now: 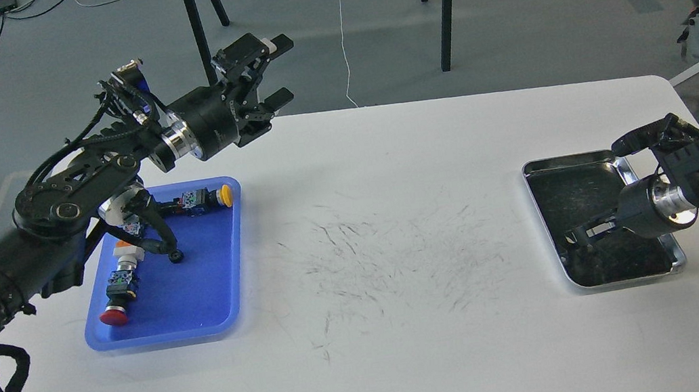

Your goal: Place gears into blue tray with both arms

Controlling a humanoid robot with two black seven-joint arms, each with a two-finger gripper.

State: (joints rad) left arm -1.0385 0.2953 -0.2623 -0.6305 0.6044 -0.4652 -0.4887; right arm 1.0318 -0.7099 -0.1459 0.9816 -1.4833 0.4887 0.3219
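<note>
The blue tray (214, 304) lies at the table's left. One small black gear (176, 256) rests on its floor near the middle. My left gripper (279, 71) hangs open and empty, high over the table's far edge, up and to the right of the blue tray. My right gripper (575, 237) reaches low into the silver tray (590, 156) on the right. It is dark against the dark bottom, so its fingers cannot be told apart. I cannot make out any gears in the silver tray.
Three push-button switches lie in the blue tray: a yellow-capped one (223, 195), a red-capped one (113, 316) and a white-and-orange one (125, 252). Black stand legs (446, 5) rise from the floor beyond the table.
</note>
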